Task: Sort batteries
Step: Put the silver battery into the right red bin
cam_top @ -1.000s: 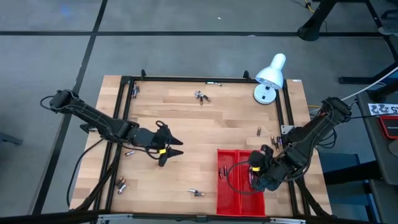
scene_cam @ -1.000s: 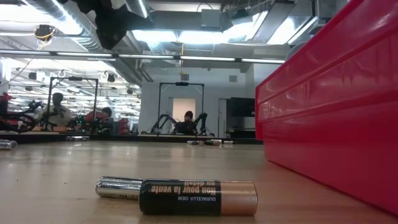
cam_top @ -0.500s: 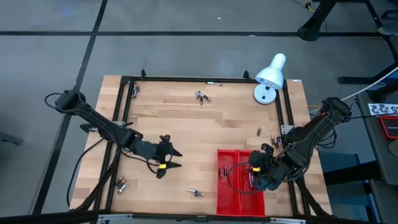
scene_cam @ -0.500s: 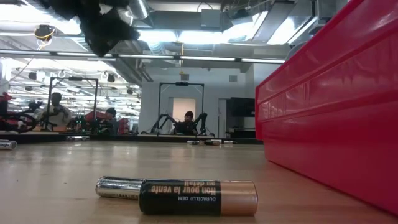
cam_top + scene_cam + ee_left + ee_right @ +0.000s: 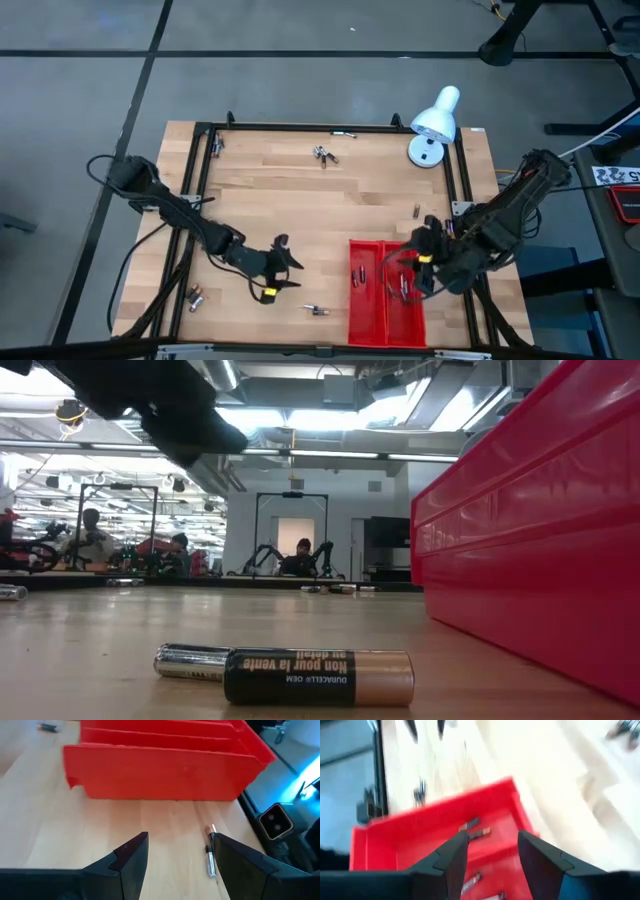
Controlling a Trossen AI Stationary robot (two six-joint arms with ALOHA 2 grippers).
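From above, a few batteries [image 5: 354,274] lie in the red tray [image 5: 366,322], while others are scattered over the tabletop [image 5: 300,200], so most sorting remains. The left wrist view shows the left pincer [image 5: 181,851] spread and empty near a loose pair [image 5: 210,849]. The right wrist view shows the right pincer [image 5: 492,849] released and empty above the tray.

The worktop [image 5: 300,200] is pale wood with a smooth, matt grain. The red tray [image 5: 165,765] looks like glossy plastic (faintly reflective). The batteries [image 5: 318,677] show shiny metal ends and printed wrap.
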